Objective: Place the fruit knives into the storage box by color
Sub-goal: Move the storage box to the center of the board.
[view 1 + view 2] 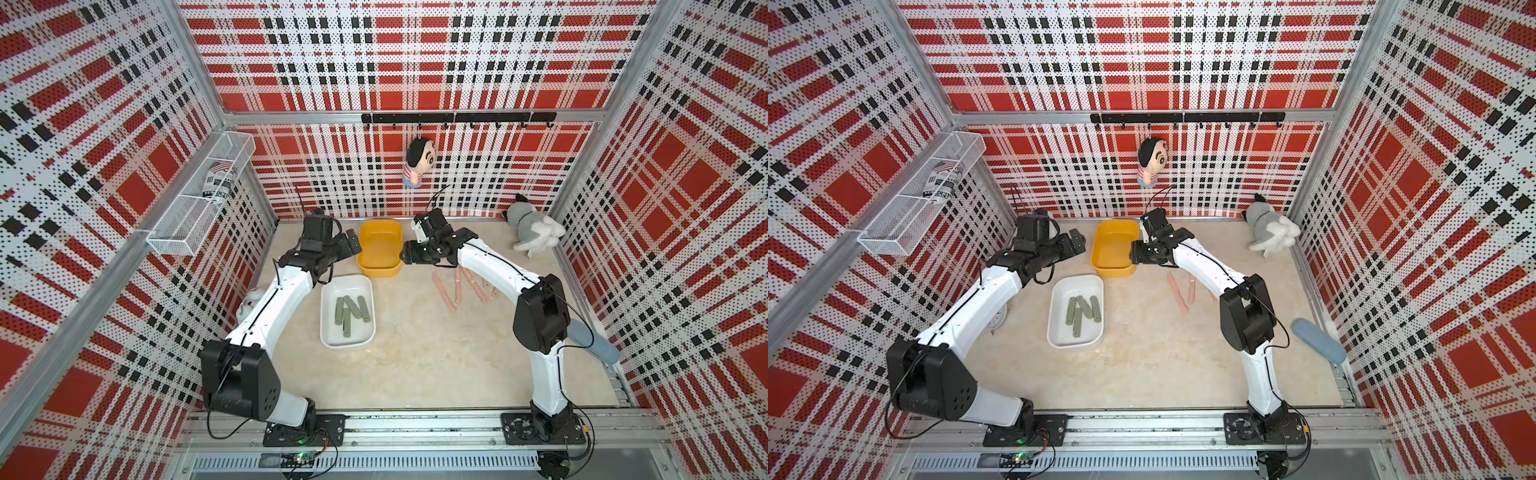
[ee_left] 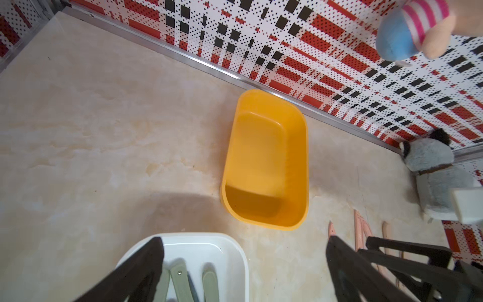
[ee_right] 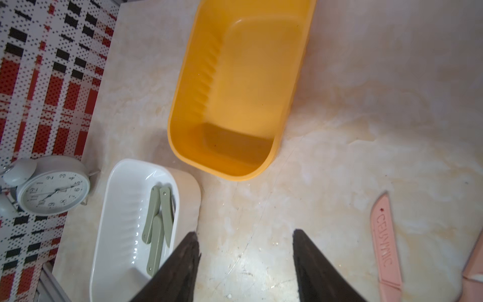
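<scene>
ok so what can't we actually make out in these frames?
- Pink knives: count unclear; right arm covers some in both top views, the edge cuts them in the right wrist view.
- Green knives: left wrist view, left gripper and the edge hide most.
- Clock: both top views, mostly under left arm.

Bright, even light from above; soft shadows on the worktop. Both top views bend the walls at the edges. Wrist views blur the near jaws; the white box glints.
</scene>
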